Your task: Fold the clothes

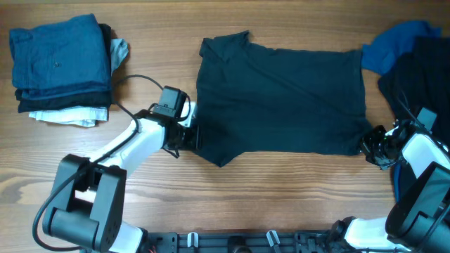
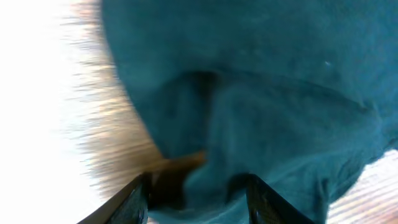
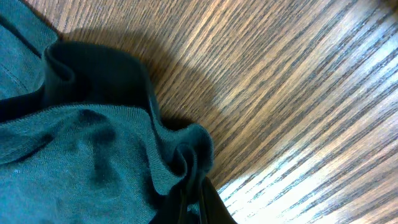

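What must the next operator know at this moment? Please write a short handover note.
Left gripper: open, with its fingers on either side of the shirt's left edge and cloth between them.
Right gripper: shut on the shirt, pinching its near right corner.
Things: the dark shirt lies spread out at the middle of the table. A folded stack sits at the far left. An unfolded pile of blue and dark clothes lies at the right edge.
Done: the stack looks finished.
Left: fold this shirt, then probably the pile on the right.
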You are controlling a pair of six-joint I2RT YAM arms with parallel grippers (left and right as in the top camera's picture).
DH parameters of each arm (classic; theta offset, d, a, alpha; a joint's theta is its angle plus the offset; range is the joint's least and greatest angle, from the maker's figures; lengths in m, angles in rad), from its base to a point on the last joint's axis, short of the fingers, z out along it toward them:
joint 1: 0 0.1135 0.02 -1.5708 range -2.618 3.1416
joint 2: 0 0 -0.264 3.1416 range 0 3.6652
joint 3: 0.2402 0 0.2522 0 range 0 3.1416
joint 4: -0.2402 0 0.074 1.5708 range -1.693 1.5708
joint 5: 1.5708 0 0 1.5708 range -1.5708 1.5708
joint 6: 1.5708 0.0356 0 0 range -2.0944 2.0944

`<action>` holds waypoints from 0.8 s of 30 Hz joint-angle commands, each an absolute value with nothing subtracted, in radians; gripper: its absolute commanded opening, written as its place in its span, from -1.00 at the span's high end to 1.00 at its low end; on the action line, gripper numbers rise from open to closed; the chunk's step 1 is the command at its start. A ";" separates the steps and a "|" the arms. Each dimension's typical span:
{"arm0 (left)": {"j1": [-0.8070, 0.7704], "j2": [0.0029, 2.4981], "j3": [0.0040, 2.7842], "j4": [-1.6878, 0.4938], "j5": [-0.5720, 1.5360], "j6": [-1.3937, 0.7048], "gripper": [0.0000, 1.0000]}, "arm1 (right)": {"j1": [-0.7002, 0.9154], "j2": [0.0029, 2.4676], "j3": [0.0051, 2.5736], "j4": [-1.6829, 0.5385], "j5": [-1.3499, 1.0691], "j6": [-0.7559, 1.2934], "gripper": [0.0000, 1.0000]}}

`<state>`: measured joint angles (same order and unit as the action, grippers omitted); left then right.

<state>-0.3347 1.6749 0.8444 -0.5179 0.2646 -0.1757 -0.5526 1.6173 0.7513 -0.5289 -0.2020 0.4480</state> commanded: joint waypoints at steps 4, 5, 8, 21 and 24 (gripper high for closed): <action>-0.402 1.736 0.817 -0.516 0.215 -0.160 0.18 | -0.536 1.709 0.682 -0.543 -0.211 0.444 0.91; -0.402 1.740 0.817 -0.516 0.215 -0.160 0.36 | -0.536 1.709 0.682 -0.543 -0.212 0.444 0.92; -0.401 1.740 0.817 -0.526 0.215 -0.160 0.88 | -0.536 1.709 0.686 -0.561 -0.211 0.445 0.91; -0.395 1.576 0.941 -0.691 0.170 -0.208 0.92 | -0.536 1.588 0.832 -0.720 -0.149 0.444 0.91; -0.368 1.533 1.045 -0.752 0.155 -0.221 0.92 | -0.536 1.527 0.907 -0.796 -0.152 0.445 0.91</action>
